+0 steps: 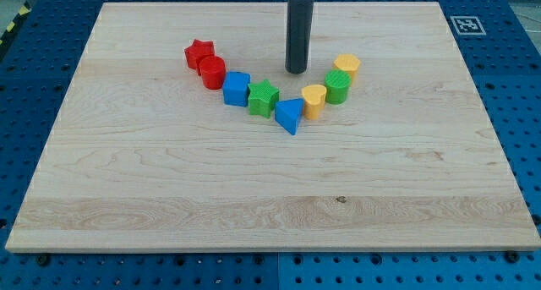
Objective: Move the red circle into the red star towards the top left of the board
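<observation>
Contact between the red circular plastic block (212, 72) and the red star-shaped block (199, 52) in the frame's upper left suggests the task is essentially done, while my tip (296, 71), a bare rod grasping nothing, stands right of them, over bare board behind the blue triangle.

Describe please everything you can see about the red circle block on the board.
The red circle is a short red cylinder standing upright on the wooden board, flat round face up, with a ribbed, plastic-looking side. It sits in the board's upper left part, at the left end of a curved row of blocks. The red star appears to touch it at its upper left, and the blue block sits close at its lower right. My tip is apart, toward the view's right.
</observation>
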`<state>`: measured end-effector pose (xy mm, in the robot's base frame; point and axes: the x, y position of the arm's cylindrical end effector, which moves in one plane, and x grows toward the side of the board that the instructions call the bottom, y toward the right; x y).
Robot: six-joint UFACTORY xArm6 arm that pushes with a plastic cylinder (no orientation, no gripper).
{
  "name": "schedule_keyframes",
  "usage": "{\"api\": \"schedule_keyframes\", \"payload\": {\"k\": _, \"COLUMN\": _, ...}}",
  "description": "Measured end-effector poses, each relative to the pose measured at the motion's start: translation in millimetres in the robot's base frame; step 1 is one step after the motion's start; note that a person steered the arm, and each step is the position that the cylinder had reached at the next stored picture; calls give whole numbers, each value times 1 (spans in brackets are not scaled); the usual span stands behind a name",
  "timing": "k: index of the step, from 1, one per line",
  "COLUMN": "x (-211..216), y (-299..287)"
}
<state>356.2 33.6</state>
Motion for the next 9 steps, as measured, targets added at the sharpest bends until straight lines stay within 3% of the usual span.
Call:
{"api": "schedule_keyframes", "payload": {"k": 4, "x": 1, "y": -61}}
{"api": "schedule_keyframes", "payload": {"k": 9, "x": 1, "y": -90}}
